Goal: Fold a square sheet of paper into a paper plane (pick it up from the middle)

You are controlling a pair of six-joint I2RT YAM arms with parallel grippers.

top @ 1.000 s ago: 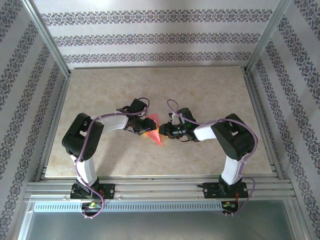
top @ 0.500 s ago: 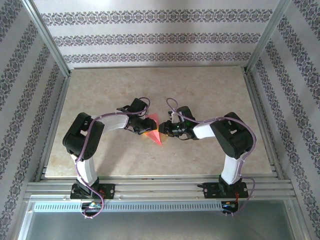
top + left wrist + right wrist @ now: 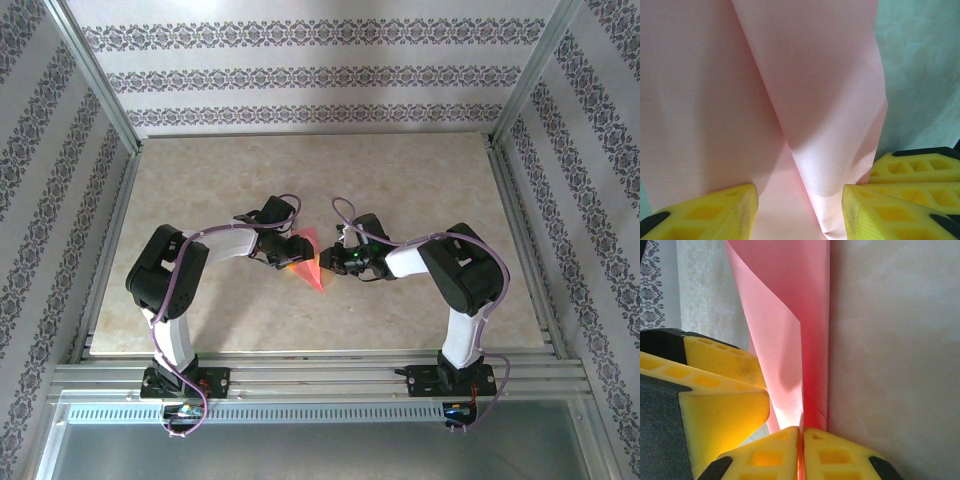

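The paper [image 3: 311, 268] lies mid-way across the table [image 3: 420, 180], creased to a point, one flap standing; we judge the plane half made; our right gripper [image 3: 801, 439] pinches its edge; our left gripper [image 3: 800, 212] straddles it, unclamped; final folds remain.

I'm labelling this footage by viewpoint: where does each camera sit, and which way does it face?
Top external: above and behind the bases, looking down on the table; both arms, left claw and right claw meeting at the pink-red paper.
Left wrist: on the left arm, looking along its parted yellow fingers at the paper.
Right wrist: on the right arm, looking along its fingers, shut on the paper's edge.
Shared: every view shows the paper.
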